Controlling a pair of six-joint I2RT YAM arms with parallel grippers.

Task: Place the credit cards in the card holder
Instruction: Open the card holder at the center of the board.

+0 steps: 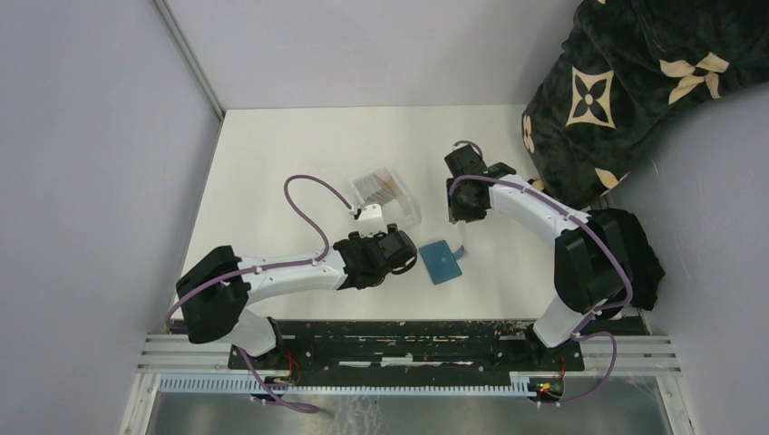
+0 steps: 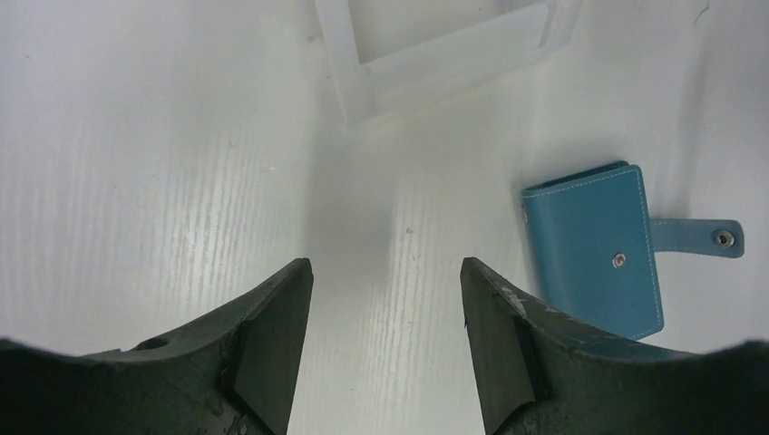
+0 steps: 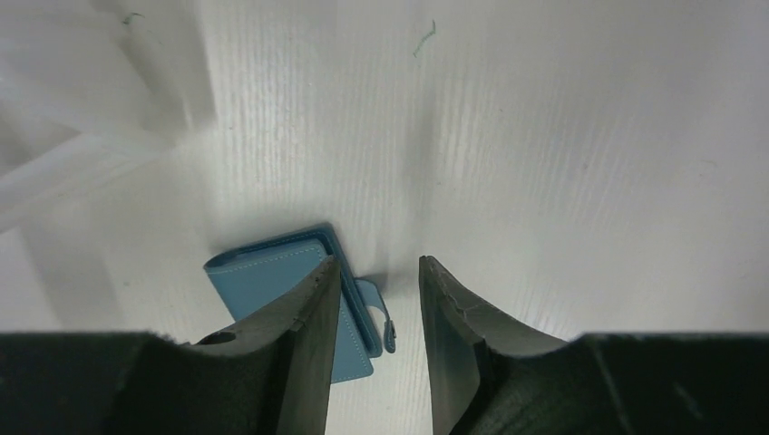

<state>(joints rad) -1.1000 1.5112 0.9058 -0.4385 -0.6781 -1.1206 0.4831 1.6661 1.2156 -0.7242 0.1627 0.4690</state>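
Observation:
The teal card holder (image 1: 442, 262) lies folded flat on the white table, its snap tab (image 2: 698, 237) hanging loose. The credit cards (image 1: 379, 187), gold and greyish, sit in a clear plastic tray (image 1: 405, 210) behind it. My left gripper (image 1: 407, 255) hovers just left of the card holder (image 2: 594, 249), open with nothing between its fingers (image 2: 385, 268). My right gripper (image 1: 459, 216) hangs above the table behind the card holder (image 3: 267, 272). It is open and empty (image 3: 378, 265), and its left finger hides part of the holder.
A dark patterned cloth (image 1: 626, 82) is draped at the far right corner. Grey walls close in the table on the left and back. The tray's rim (image 2: 435, 68) lies ahead of the left gripper and shows at the left edge (image 3: 54, 177) of the right wrist view.

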